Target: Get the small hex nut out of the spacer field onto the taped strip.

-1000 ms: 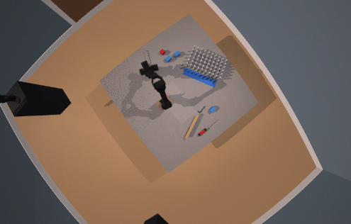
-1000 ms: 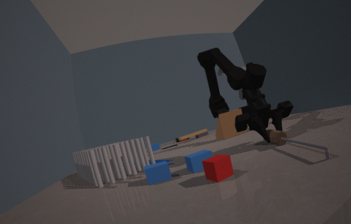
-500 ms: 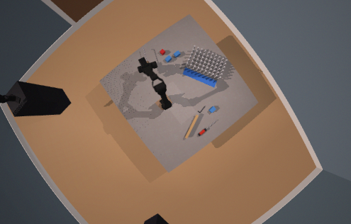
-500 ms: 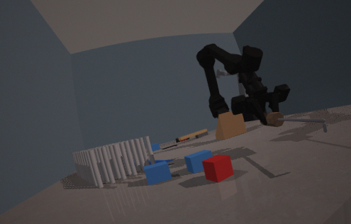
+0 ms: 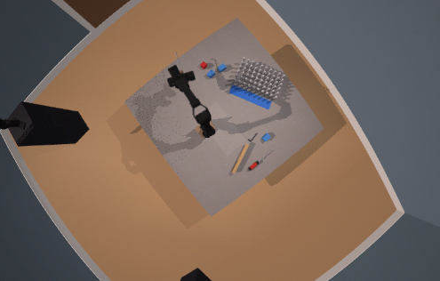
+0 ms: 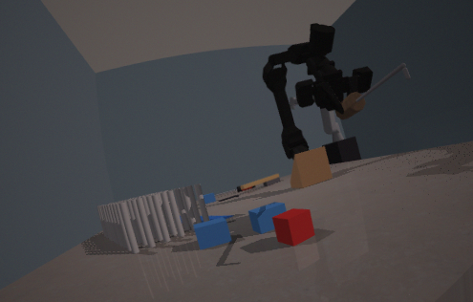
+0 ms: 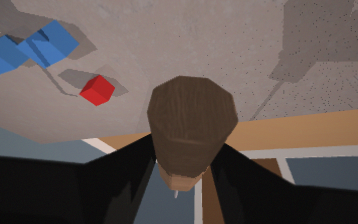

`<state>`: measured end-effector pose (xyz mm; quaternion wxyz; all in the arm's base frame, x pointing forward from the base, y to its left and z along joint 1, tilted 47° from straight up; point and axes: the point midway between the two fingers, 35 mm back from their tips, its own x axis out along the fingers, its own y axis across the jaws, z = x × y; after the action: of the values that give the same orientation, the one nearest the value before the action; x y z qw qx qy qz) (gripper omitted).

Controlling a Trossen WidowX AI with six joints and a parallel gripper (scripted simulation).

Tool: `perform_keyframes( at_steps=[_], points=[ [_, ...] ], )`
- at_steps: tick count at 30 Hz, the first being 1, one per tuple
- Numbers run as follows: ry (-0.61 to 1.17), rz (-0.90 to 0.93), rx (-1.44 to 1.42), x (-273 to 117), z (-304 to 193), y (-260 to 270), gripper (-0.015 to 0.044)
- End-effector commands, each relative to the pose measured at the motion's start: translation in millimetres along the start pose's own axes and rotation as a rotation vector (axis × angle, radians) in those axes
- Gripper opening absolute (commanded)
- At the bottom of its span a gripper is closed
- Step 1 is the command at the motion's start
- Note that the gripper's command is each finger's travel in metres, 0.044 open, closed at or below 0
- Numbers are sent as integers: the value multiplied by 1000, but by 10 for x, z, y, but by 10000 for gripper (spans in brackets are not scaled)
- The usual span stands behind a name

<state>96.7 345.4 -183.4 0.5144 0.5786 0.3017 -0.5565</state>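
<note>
My gripper (image 5: 181, 75) (image 6: 345, 106) (image 7: 184, 139) is shut on the thick wooden handle of a hook tool (image 6: 383, 83) (image 7: 192, 107). It holds the tool high above the table. The tool's thin metal rod points away from the hand and ends in a short bent tip, upper right in the exterior view. The metal spacers (image 5: 261, 77) (image 6: 161, 215) stand upright in a dense field, well away from the gripper. The blue taped strip (image 5: 251, 98) lies along the field's front edge. The hex nut cannot be made out among the spacers.
A red block (image 5: 204, 65) (image 6: 293, 226) (image 7: 97, 90) and two blue blocks (image 5: 211, 74) (image 5: 222, 68) lie between gripper and spacers. A long wooden-handled tool (image 5: 240, 158), a red-handled tool (image 5: 253, 165) and another blue block (image 5: 267, 137) lie on the opposite side of the table.
</note>
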Motion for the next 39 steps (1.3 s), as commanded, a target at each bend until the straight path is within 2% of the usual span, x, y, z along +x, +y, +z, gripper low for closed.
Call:
perform_keyframes(
  at_steps=[1,39],
  points=[
    [-5,-2,24,-47,-6,11,0],
    [59,8,1326,-632,38,980,0]
  ],
)
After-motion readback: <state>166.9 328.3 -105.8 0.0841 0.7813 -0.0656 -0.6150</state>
